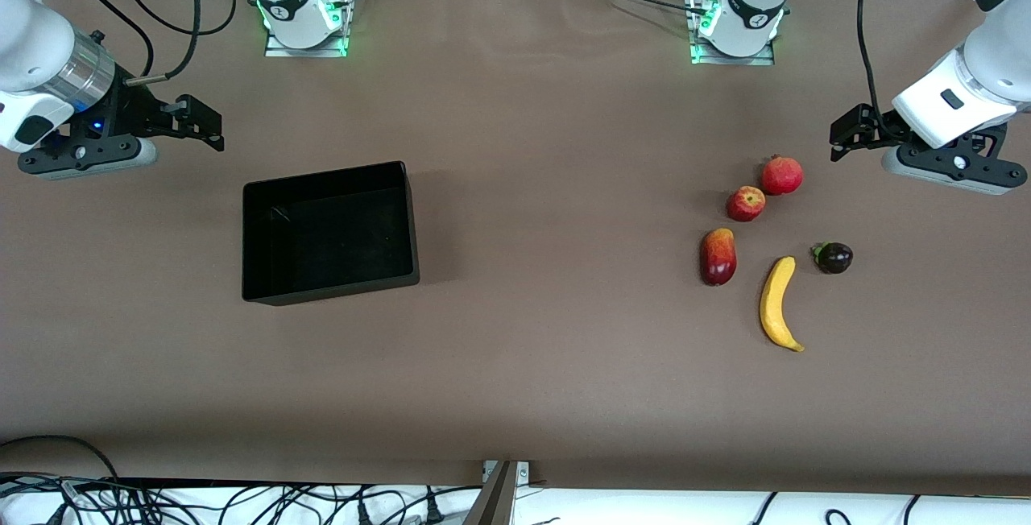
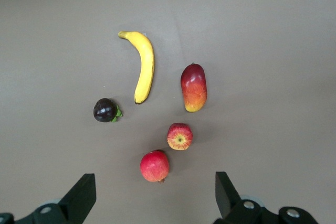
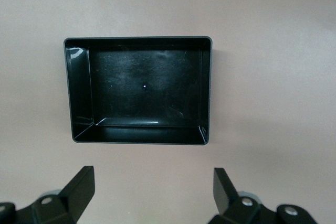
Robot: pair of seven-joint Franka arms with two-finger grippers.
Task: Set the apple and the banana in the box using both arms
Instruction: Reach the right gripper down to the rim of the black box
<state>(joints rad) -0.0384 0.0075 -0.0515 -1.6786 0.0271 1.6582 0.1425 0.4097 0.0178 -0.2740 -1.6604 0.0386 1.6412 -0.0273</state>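
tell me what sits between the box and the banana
A mango-like fruit sits between the box and the banana; the front view shows it.

Brown table (image 1: 515, 146) bearing box (image 1: 258, 267), banana (image 1: 777, 303), apple (image 1: 746, 204), three other fruits, perhaps plastic.

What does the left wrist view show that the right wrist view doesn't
Only the left wrist view shows the fruit: the banana, the apple, a mango-like fruit, an all-red round fruit and a dark purple fruit. Only the right wrist view shows the box, with nothing in it. Both share the brown table and an open end effector: left, right.
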